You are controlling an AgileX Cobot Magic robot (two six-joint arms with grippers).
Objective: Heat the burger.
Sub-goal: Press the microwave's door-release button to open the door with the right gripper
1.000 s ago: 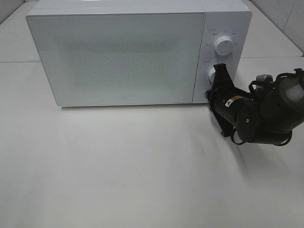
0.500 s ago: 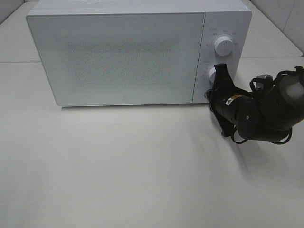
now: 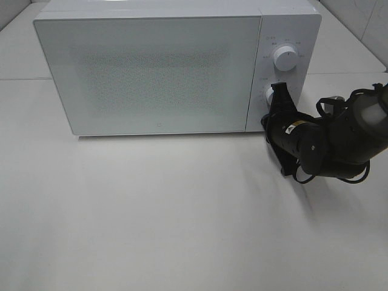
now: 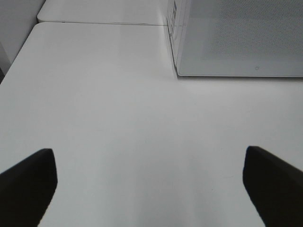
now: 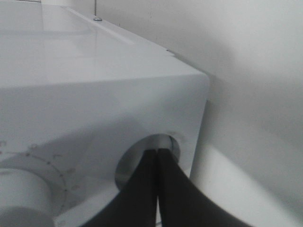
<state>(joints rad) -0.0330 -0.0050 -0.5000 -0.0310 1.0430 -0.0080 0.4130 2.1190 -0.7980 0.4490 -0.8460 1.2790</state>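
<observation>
The burger is out of view. The white microwave [image 3: 163, 73] stands at the back of the table with its door closed. My right gripper [image 3: 278, 91] is shut, its black fingertips [image 5: 150, 163] pressed together against the lower knob [image 3: 268, 94] on the control panel. That knob [image 5: 127, 166] shows partly behind the fingers in the right wrist view. My left gripper [image 4: 151, 184] is open over bare table in front of the microwave's left corner, with nothing between its fingers. It does not show in the high view.
An upper knob [image 3: 285, 56] sits above the lower one on the panel. The white table [image 3: 151, 212] stretches in front of the microwave. The right arm's dark body [image 3: 327, 142] lies by the microwave's right front corner.
The right arm's body has shifted slightly toward the back. Its shut gripper stays at the lower knob. The microwave door has not moved.
</observation>
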